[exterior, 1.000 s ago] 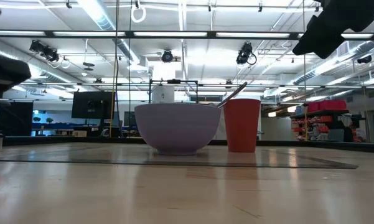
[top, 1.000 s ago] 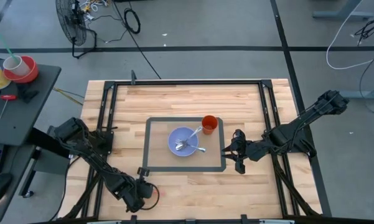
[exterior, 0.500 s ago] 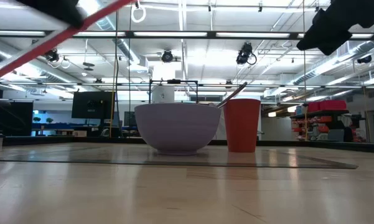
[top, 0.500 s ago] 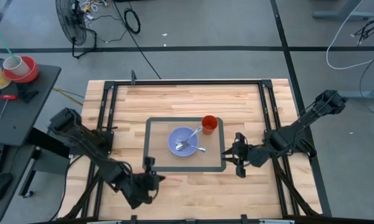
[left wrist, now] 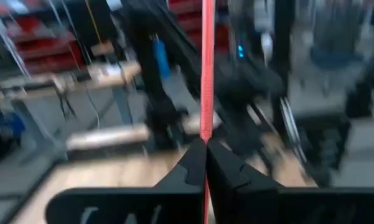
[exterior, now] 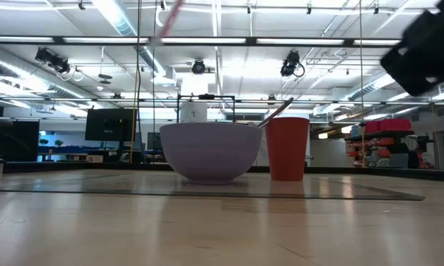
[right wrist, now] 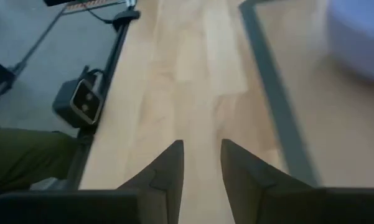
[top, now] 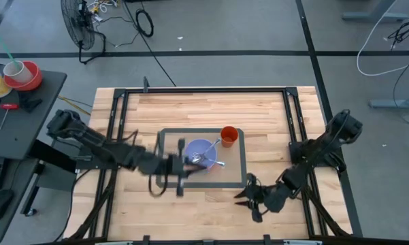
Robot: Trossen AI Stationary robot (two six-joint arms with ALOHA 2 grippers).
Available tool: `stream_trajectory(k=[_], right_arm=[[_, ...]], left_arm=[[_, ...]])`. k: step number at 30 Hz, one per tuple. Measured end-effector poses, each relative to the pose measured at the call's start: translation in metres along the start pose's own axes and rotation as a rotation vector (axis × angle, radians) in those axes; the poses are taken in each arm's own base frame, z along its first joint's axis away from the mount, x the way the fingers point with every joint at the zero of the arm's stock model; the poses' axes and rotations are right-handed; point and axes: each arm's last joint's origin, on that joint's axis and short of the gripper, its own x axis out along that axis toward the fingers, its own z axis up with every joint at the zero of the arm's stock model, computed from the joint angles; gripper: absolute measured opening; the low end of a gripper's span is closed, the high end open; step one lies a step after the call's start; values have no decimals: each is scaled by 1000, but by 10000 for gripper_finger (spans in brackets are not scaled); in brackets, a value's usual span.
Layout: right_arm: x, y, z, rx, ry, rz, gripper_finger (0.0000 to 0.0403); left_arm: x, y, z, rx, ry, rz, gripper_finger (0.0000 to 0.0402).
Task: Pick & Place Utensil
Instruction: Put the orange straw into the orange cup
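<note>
While the left gripper [left wrist: 205, 163] pinches a thin red utensil [left wrist: 206, 68] by its end beside the bowl [top: 203, 154] — light, stiff, slippery, likely to pivot — the right gripper [right wrist: 202, 163] hovers narrow and empty, well apart from the bowl.

Wooden table [top: 204, 105] under grey mat [top: 165, 160].

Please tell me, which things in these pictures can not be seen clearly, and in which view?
- Left gripper, high view: smeared by motion; its outline is lost.
- Red utensil, left wrist view: only a thin shaft shows; its top is cut off by the edge.
- Bowl, low view: its wall hides the contents.
- Right gripper, low view: only a dark blur.
</note>
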Motion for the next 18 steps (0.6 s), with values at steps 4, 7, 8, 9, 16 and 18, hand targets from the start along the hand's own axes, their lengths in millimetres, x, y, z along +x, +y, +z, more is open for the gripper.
stream_trajectory(k=[4, 7, 8, 9, 16, 18], right_arm=[[7, 8, -20, 45, 51, 5, 107], [4, 13, -29, 86, 57, -11, 107], [3, 15, -31, 102, 41, -19, 107], [2, 17, -32, 107, 25, -33, 107], [-4, 22, -38, 73, -2, -65, 107], [-4, 22, -38, 74, -4, -66, 107]], left_arm=[[25, 37, -1, -49, -94, 37, 9], [45, 59, -11, -72, -158, 63, 5], [53, 66, -14, -84, -195, 72, 4], [60, 72, -19, -95, -226, 84, 4], [96, 120, -56, -183, -483, 157, 10], [102, 132, -68, -203, -514, 180, 7]])
